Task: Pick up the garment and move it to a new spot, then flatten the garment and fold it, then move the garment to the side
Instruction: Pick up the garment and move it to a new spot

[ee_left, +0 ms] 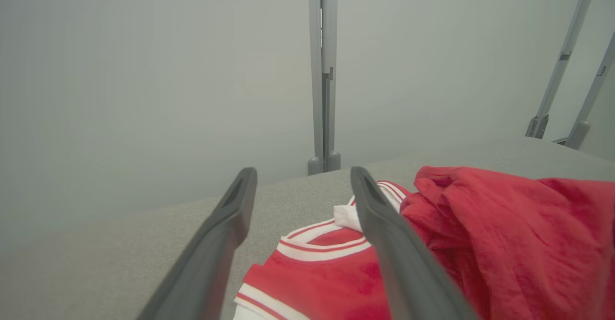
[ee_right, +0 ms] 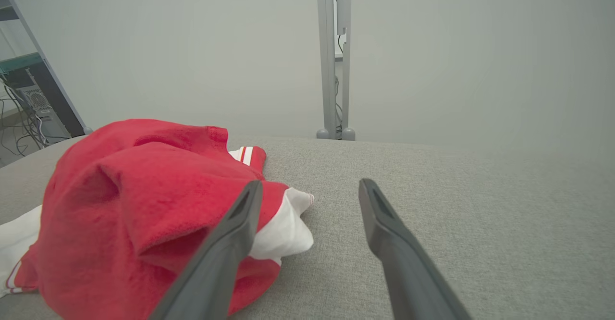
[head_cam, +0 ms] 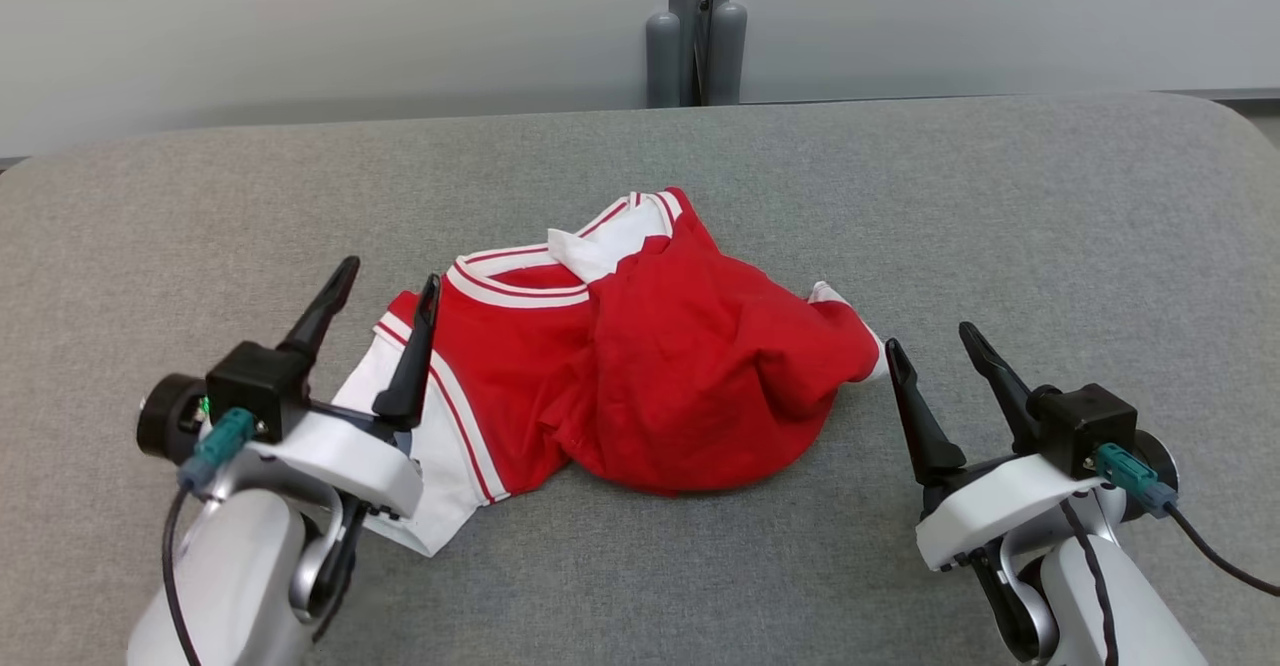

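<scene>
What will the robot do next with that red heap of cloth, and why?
The garment lies crumpled on the table, not yet picked up. Both pincers stand open and empty: the left pincer over its white striped edge, the right pincer beside its other end. So the left one should probably drop and close on that edge.
</scene>
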Robot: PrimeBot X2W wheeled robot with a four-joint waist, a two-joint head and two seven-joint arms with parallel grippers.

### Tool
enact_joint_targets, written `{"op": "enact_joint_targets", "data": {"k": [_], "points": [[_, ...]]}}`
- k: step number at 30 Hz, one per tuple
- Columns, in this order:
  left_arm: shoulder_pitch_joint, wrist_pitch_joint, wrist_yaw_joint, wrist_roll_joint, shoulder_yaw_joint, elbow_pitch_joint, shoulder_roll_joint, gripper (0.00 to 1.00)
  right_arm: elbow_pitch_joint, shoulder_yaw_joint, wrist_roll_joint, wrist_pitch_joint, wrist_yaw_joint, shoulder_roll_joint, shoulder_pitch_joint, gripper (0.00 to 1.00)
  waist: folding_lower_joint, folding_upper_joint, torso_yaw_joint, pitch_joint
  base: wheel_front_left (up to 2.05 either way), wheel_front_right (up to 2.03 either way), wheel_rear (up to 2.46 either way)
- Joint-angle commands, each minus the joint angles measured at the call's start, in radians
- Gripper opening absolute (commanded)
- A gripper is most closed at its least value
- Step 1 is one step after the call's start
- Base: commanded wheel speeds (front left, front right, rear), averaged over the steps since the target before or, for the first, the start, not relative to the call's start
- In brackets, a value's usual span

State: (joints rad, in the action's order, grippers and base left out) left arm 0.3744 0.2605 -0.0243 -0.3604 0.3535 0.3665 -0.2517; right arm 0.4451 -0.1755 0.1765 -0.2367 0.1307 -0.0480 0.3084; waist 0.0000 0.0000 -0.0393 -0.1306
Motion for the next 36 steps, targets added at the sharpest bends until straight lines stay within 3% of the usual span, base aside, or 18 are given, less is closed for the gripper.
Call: {"op": "enact_joint_targets", "data": {"k": [1, 7, 11, 24, 36], "points": [[0.031, 0.004, -0.013, 0.007, -0.003, 0.009, -0.012, 1.00, -0.002, -0.002, 0.000, 0.001, 0.000, -0.005, 0.005, 1.00, 0.0000, 0.0000, -0.005, -0.003, 0.00, 0.00, 0.00], [0.148, -0.033, -0.085, -0.005, 0.037, 0.123, -0.061, 1.00, 0.001, -0.019, 0.011, 0.005, 0.000, -0.005, 0.025, 1.00, 0.0000, 0.0000, -0.041, -0.027, 0.00, 0.00, 0.00], [0.238, -0.084, -0.105, -0.050, 0.084, 0.185, -0.105, 1.00, 0.010, -0.037, 0.026, 0.000, 0.000, -0.005, 0.036, 1.00, 0.0000, 0.0000, -0.075, -0.049, 0.00, 0.00, 0.00], [0.422, -0.268, -0.105, -0.380, 0.402, 0.259, -0.297, 1.00, 0.040, -0.074, 0.058, -0.022, 0.000, -0.004, 0.080, 1.00, 0.0000, 0.0000, -0.190, -0.123, 0.00, 0.00, 0.00], [0.505, -0.396, -0.106, -0.572, 0.590, 0.392, -0.357, 1.00, 0.045, -0.101, 0.080, -0.031, 0.000, -0.005, 0.114, 1.00, 0.0000, 0.0000, -0.243, -0.181, 0.00, 0.00, 0.00]]}}
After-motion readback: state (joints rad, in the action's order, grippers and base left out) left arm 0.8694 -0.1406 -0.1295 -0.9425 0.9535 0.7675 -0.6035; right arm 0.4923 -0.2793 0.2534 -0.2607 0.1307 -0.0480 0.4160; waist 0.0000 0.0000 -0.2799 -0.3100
